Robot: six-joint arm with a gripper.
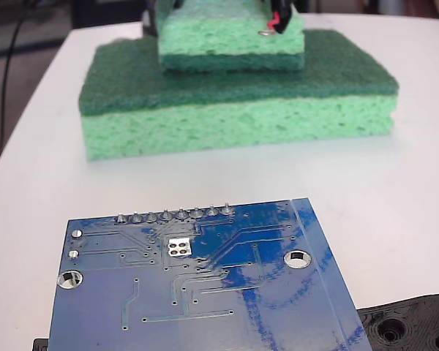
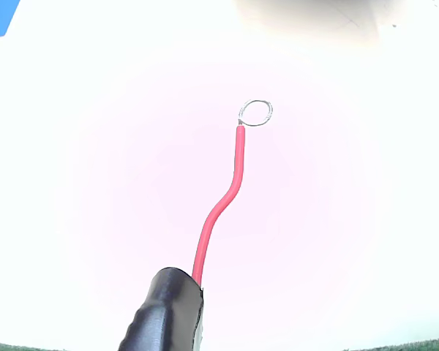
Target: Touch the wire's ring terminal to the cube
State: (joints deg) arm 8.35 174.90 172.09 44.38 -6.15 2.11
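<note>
The gripper's fingers are out of sight; whether they are wide or closed I cannot tell. From a black sleeve (image 2: 164,311) a red wire (image 2: 219,208) rises to the ring terminal (image 2: 255,112). In the fixed view the ring (image 1: 264,32) shows in front of the cube (image 1: 230,38), atop the wide sponge slab (image 1: 234,110). Contact is not yet made.

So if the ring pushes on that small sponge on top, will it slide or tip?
Probably it dents rather than tips: the small sponge looks porous and soft. It lies flat on the wide sponge slab, whose rough scouring top likely resists sliding. The ring terminal looks light on a thin wire.
</note>
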